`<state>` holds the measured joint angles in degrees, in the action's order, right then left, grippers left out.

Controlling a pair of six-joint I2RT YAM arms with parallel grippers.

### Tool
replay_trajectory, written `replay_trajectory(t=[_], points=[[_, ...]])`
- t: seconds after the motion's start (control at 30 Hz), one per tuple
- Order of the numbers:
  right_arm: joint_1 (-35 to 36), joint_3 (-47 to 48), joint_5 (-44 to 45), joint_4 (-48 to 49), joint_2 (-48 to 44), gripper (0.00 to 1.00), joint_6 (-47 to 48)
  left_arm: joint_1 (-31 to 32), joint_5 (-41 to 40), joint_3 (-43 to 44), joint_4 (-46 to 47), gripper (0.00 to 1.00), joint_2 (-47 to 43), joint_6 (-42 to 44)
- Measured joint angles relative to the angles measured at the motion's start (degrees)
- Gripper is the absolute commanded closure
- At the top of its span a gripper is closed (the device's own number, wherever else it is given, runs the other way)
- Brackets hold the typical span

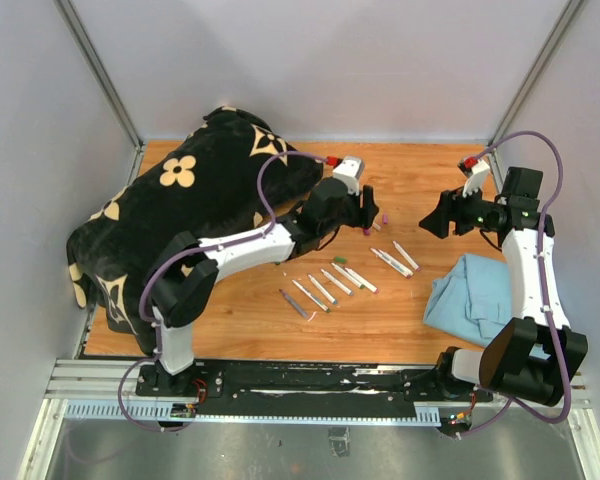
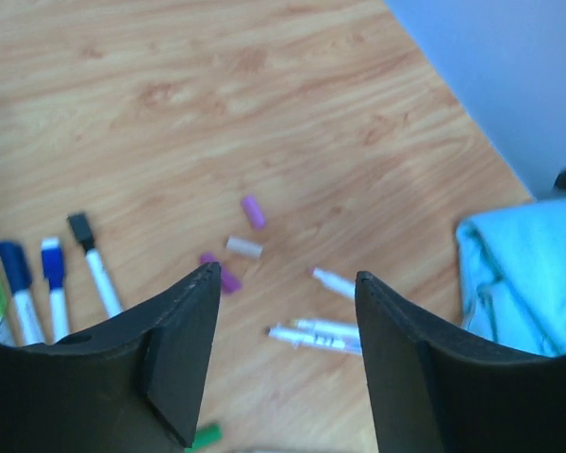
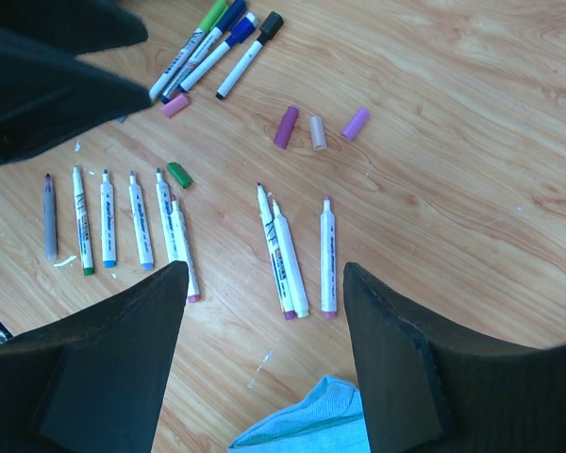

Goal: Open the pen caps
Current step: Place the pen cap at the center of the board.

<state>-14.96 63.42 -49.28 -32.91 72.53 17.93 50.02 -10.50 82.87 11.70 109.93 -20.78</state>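
Nearest us, the black left gripper (image 2: 283, 283) and right gripper (image 3: 264, 274) gape empty over the wooden table (image 3: 472, 142), where four small coloured plastic pen caps (image 3: 270, 23) top white markers (image 3: 234, 75) mid-table: light, slick, hard stubs we would pinch across their sides.

- We find the bag (image 1: 180, 210) on the rear left of the table (image 1: 420, 170), hanging over its left edge.
- The cloth (image 1: 470, 300) lies at the near right, beside the right arm.
- Mid-table we see a row of markers (image 1: 322, 290), side by side.
- Three markers (image 1: 390, 262) lie to its right, between the row and the cloth.
- Behind those three lie three loose caps (image 3: 318, 132), close together.
- Left of them, four capped markers (image 3: 217, 42) lie side by side.
- One cap (image 3: 179, 175) lies at the row's far end.
- The left pincer (image 1: 368, 208) hangs just left of the caps.
- The right pincer (image 1: 438, 215) faces it from the right, behind the cloth.
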Motion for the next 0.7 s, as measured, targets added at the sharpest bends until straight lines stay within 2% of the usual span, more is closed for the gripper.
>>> replay_trajectory(t=[0.17,0.37,0.57,0.7], points=[[0.0,-0.3,-2.0,0.0,0.0,0.32,1.2,-0.9,2.6,-14.3,5.7,0.29,-7.1,3.9],[0.0,-0.7,-3.7,-0.2,0.0,0.32,2.1,-4.8,7.0,-23.6,8.0,0.25,-13.0,5.7],[0.0,-0.8,-4.8,-0.5,0.0,0.32,2.9,-9.4,10.8,-24.6,6.2,0.27,-13.6,6.9],[0.0,-0.8,-4.8,-0.5,0.0,0.32,3.1,-11.5,11.4,-21.6,1.9,0.36,-10.7,8.2]])
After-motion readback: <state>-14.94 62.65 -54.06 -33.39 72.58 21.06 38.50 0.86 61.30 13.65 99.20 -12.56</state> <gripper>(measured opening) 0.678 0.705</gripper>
